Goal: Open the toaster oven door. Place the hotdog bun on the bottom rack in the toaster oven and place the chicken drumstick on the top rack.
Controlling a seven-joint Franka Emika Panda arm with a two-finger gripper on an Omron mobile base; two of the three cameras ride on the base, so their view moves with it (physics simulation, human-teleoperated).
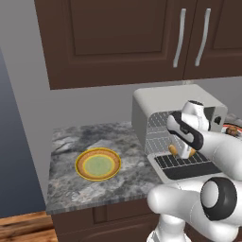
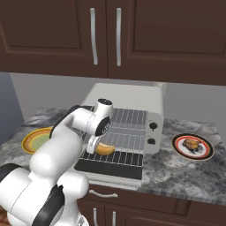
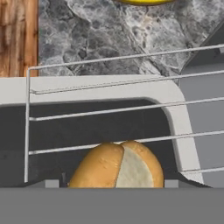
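From your left base view, an empty yellow plate [image 1: 98,164] sits on the marbled counter [image 1: 71,189] left of the boxy grey oven [image 1: 175,101], its door [image 1: 182,168] dropped flat. From the right, the gripper [image 2: 96,147] holds the tan bun [image 2: 105,149] at the wire rack [image 2: 123,140], with the drumstick [image 2: 192,144] on a dark-rimmed plate [image 2: 193,147] well right. In the hand view, the jaws pinch the split bun [image 3: 117,166] over thin silver wires.

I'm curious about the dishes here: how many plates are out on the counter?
2. A yellow-rimmed plate with a green middle lies left of the toaster oven, with nothing on it. A dark-rimmed plate lies to the oven's right, with brown food on it.
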